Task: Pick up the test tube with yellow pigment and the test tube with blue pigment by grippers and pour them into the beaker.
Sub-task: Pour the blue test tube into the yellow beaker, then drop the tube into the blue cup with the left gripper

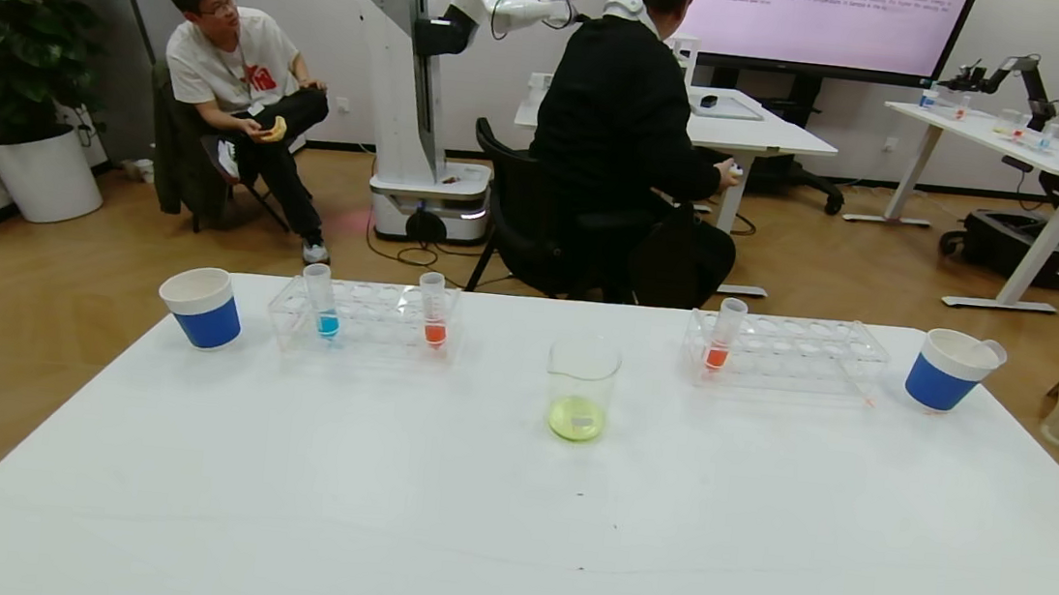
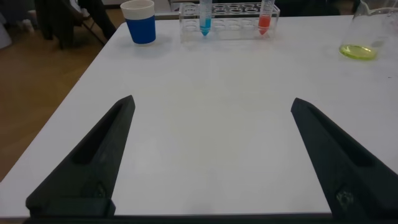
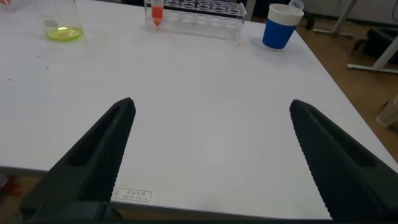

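The test tube with blue pigment [image 1: 326,305] stands upright at the left end of the left clear rack [image 1: 381,327]; the left wrist view shows this tube [image 2: 204,18] too. The beaker [image 1: 581,387] stands mid-table with yellow-green liquid at its bottom. No test tube with yellow pigment is in view. My left gripper [image 2: 212,101] is open over bare table near the front left, holding nothing. My right gripper [image 3: 212,103] is open too, over bare table near the front right edge. Neither arm shows in the head view.
An orange-liquid tube [image 1: 435,313] stands in the left rack and another [image 1: 721,337] in the right rack [image 1: 806,355]. Blue cups stand at the far left [image 1: 203,308] and far right [image 1: 945,372]; a clear tube end [image 1: 992,353] pokes out of the right one. People sit beyond the table.
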